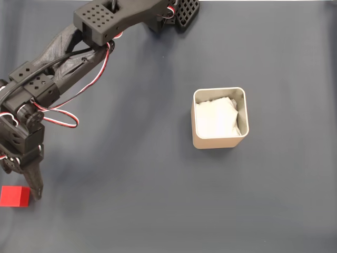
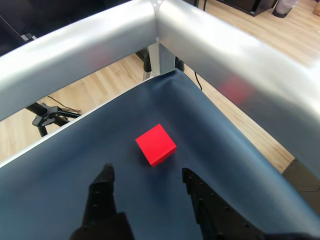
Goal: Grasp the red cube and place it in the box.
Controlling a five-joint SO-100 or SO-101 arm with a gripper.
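While the gripper (image 2: 145,175) hangs spread wide and empty, the red cube (image 2: 156,144) lies just past its fingertips, toward twelve o'clock in the wrist view.

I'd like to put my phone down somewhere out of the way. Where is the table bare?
The dark mat is bare right of and below the box, and between box and arm. Crowded: the lower left corner, where the gripper nears the red cube.
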